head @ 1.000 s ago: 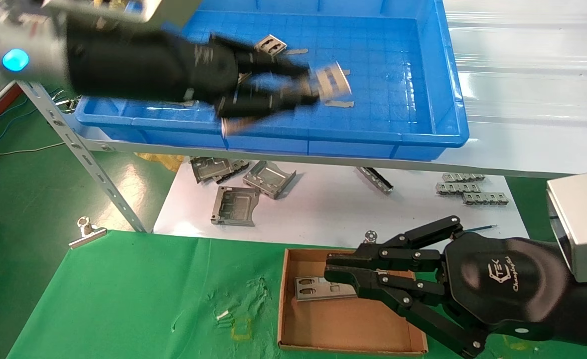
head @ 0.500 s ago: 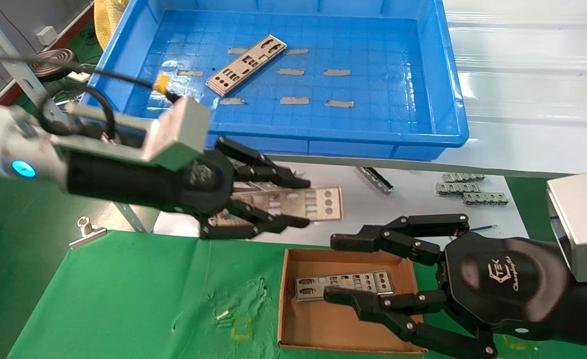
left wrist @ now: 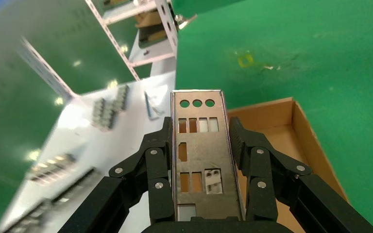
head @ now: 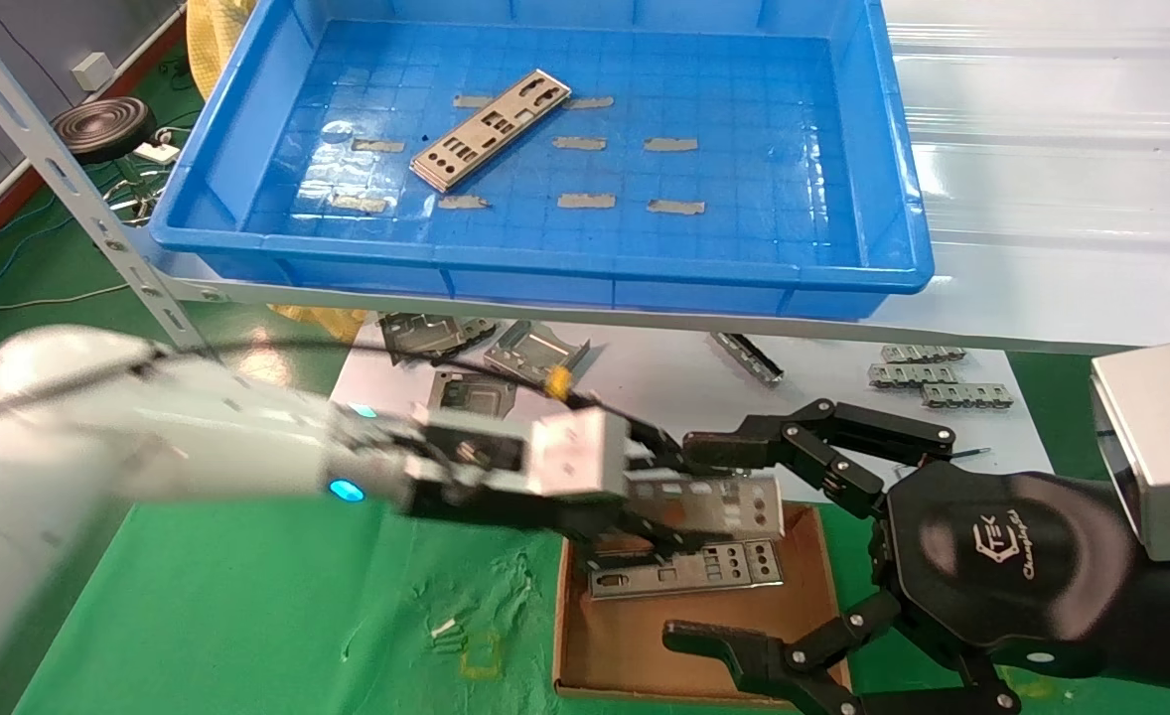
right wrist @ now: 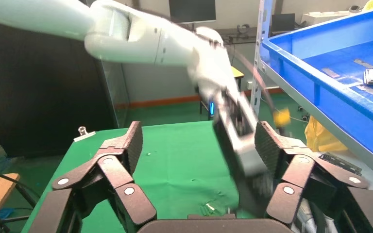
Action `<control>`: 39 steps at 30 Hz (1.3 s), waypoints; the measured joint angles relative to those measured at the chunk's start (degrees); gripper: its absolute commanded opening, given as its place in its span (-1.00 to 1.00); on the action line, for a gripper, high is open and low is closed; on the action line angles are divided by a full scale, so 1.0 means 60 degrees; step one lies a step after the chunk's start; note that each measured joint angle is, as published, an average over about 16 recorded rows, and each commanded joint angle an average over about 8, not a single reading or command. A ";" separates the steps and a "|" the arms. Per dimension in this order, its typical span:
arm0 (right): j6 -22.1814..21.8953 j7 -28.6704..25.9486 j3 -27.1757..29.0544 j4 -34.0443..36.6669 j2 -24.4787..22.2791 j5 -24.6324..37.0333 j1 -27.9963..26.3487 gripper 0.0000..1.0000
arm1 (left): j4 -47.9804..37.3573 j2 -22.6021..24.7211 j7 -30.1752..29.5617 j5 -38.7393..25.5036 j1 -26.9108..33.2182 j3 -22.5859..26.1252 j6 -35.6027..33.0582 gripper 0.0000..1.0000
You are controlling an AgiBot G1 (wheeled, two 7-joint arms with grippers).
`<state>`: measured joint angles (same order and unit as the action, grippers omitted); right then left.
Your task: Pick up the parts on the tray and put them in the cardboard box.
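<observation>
Holding: left pincer [left wrist: 201, 145] clenched on a thin silver punched metal plate [left wrist: 199, 160], above the shallow brown cardboard box [head: 585, 655].
Obstruction: right pincer [head: 734, 541] spread wide, straddling box.
Nearby: bent grey metal brackets [head: 535, 353] on white counter [head: 664, 397].

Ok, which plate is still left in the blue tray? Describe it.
Look at the blue tray on the shelf. The plate lies diagonally on its floor toward the far left, among small grey tape strips. It alone is long and punched with cutouts.

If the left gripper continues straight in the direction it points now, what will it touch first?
Probably the right gripper, whose open fingers flank the cardboard box. The left gripper, shut on a plate, points across the box toward it. Depth is unclear, so it might pass above.
</observation>
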<state>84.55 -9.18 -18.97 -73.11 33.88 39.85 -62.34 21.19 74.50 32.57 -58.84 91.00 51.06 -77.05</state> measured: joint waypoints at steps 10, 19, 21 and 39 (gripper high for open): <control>-0.0001 0.0001 -0.0002 0.0000 -0.0001 -0.0002 -0.0001 1.00 | -0.0316 0.0569 0.0884 0.0000 -0.0805 0.0360 0.1306 -1.00; -0.0002 0.0002 -0.0005 0.0000 -0.0002 -0.0003 -0.0001 1.00 | -0.0014 0.0600 0.1380 0.0362 -0.1185 0.0711 0.2151 0.83; -0.0002 0.0002 -0.0005 0.0000 -0.0002 -0.0003 -0.0001 1.00 | 0.0051 0.0603 0.1469 0.0451 -0.1236 0.0802 0.2307 1.00; -0.0004 0.0005 -0.0009 0.0000 -0.0004 -0.0006 -0.0002 1.00 | 0.0082 0.0469 0.1421 0.1432 -0.1208 0.1415 0.2679 1.00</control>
<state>84.53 -9.15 -19.02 -73.11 33.86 39.81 -62.35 21.68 77.31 41.09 -50.25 83.75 59.55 -60.97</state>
